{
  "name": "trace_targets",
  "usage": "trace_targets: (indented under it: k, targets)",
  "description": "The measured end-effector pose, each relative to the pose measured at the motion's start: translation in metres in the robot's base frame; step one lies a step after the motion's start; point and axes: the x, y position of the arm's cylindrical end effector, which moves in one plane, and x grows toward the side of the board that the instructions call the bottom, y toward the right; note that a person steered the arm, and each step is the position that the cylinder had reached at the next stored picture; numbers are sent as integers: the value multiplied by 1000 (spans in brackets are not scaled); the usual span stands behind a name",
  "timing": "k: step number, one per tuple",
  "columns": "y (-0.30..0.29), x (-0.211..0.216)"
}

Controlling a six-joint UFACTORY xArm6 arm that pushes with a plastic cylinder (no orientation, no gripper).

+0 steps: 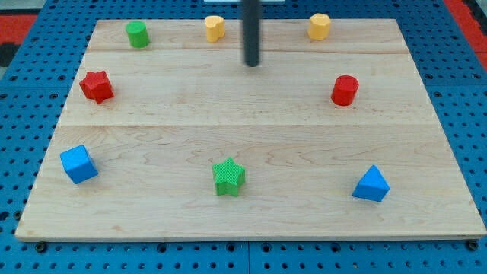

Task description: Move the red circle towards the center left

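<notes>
The red circle (344, 90) is a short red cylinder standing on the wooden board (251, 205) at the view's right, a little above the middle. My tip (252, 65) is the lower end of a dark rod coming down from the view's top centre. It stands well to the left of the red circle and slightly higher in the view, touching no block. The nearest block to the tip is a yellow block (215, 28) up and to its left.
A red star (97, 86) lies at the centre left. A green cylinder (137, 34) and another yellow block (319, 26) sit along the top. A blue cube (79, 164), a green star (228, 176) and a blue triangle (371, 185) lie along the bottom.
</notes>
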Motion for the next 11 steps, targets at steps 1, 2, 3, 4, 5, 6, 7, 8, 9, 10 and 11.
trace_targets:
  k: [1, 2, 3, 4, 5, 6, 7, 8, 9, 10, 11]
  targets:
    - [137, 8]
    - [170, 63]
    - [99, 80]
    - [9, 79]
    - [-50, 92]
    - [-65, 109]
    - [-166, 108]
    - [-199, 88]
    - [-147, 88]
    - [2, 114]
    - [119, 174]
